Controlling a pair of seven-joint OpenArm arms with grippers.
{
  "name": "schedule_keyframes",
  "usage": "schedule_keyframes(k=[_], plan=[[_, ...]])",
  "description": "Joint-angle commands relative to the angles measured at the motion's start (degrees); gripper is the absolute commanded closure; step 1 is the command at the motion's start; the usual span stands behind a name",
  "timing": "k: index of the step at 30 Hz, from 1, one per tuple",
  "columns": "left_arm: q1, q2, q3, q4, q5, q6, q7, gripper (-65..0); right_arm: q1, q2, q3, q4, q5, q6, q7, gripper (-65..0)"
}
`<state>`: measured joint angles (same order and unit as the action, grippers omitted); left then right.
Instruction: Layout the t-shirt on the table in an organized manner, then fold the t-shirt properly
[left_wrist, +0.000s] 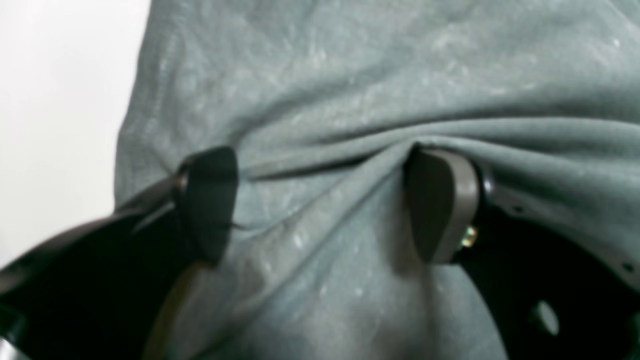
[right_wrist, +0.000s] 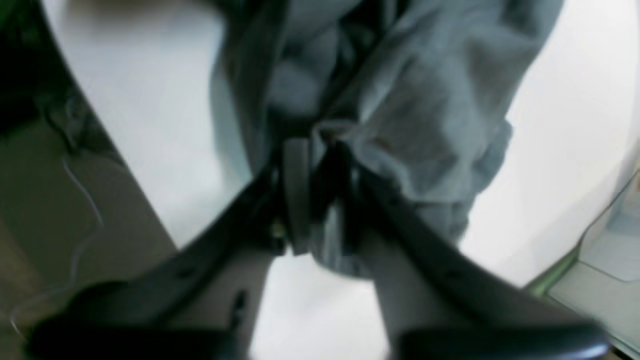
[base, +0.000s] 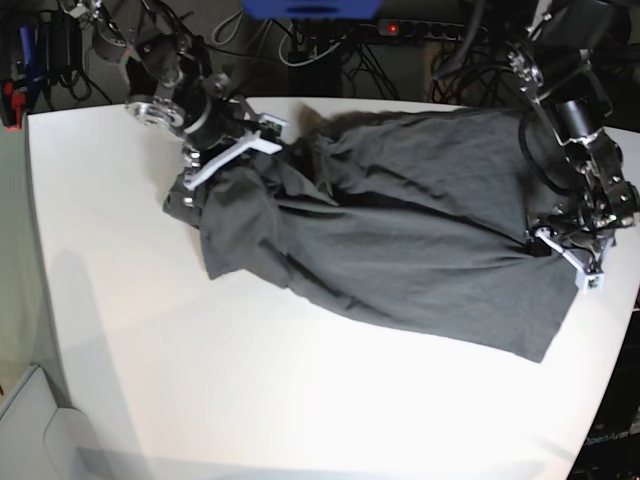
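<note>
The dark grey t-shirt (base: 400, 230) lies crumpled across the back half of the white table (base: 250, 380), bunched at its left end. In the base view my right gripper (base: 200, 170) is at that bunched left end. The right wrist view shows the right gripper (right_wrist: 315, 165) shut on a fold of the t-shirt (right_wrist: 425, 100), which hangs above the table (right_wrist: 150, 100). My left gripper (base: 565, 245) rests on the shirt's right edge. In the left wrist view the left gripper (left_wrist: 325, 200) is open, its fingers pressing on the t-shirt (left_wrist: 350, 75) with a ridge of cloth between them.
Cables and a power strip (base: 420, 28) run behind the table's far edge. The table's right edge lies just beyond the left gripper. The floor (right_wrist: 40, 200) shows past the table's rounded edge in the right wrist view. Bare tabletop fills the front half.
</note>
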<state>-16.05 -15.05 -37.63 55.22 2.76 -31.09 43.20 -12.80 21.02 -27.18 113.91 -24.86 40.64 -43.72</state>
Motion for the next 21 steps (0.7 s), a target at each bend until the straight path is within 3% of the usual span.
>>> schedule_keyframes(k=[1, 8, 12, 16, 21], plan=[[0.8, 0.9, 0.2, -1.2, 0.9, -0.5, 5.2, -51.2, 1.0, 0.3, 0.3, 1.2, -0.2, -0.6, 0.6, -16.5], [0.9, 0.8, 0.2, -1.2, 0.9, -0.5, 5.3, -51.2, 4.2, 3.1, 5.7, 1.4, -0.3, -0.6, 0.6, -30.1], [0.9, 0.8, 0.2, -1.2, 0.9, -0.5, 5.3, -51.2, 7.0, 3.2, 13.2, 1.4, -0.3, -0.6, 0.6, -30.5], [0.9, 0.8, 0.2, -1.2, 0.9, -0.5, 5.3, -51.2, 11.4, 0.3, 20.2, 1.3, -0.2, -0.6, 0.5, -30.6], [0.9, 0.8, 0.2, -1.2, 0.9, -0.5, 5.3, -51.2, 13.6, 0.0, 22.0, 1.3, -0.2, -0.6, 0.5, -30.6]])
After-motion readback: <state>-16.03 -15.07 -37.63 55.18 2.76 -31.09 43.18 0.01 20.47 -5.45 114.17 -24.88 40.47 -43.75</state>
